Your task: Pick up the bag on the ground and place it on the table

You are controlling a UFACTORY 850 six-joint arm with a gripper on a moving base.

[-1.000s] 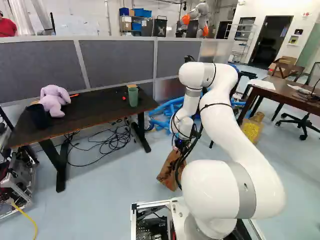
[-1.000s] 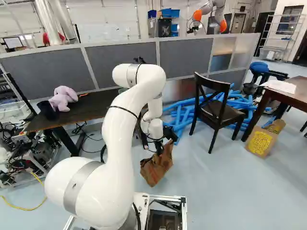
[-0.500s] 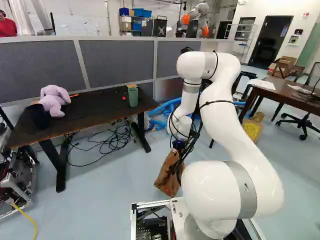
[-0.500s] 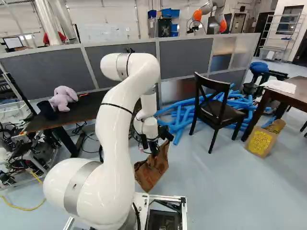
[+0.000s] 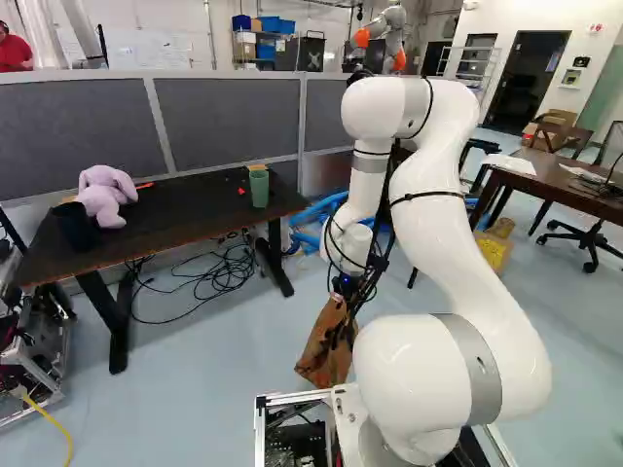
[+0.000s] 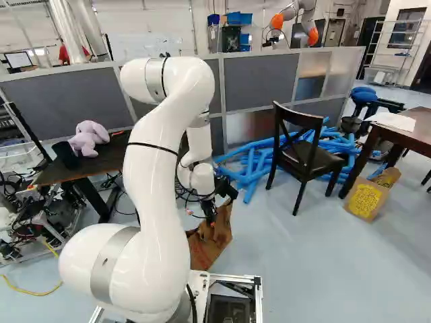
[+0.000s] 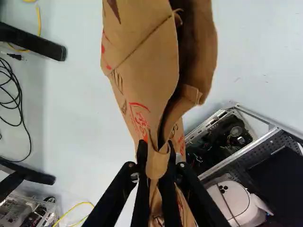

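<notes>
In the left base view, the brown paper bag (image 5: 325, 348) hangs low from the jaws, beyond the base frame (image 5: 292, 396) and off the counter (image 5: 161, 226). In the right base view, a dark chair (image 6: 311, 161) stands right of it. In the wrist view, the jaws pinch its gathered paper from both sides.

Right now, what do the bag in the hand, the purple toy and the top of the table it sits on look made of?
Bag: matte brown paper; it holds sharp creases and stiff folds.
Toy: probably soft plush fabric, judging by its rounded, floppy limbs.
Tabletop: dark, with a browner edge; wood or wood-look laminate, I can't tell which.
</notes>
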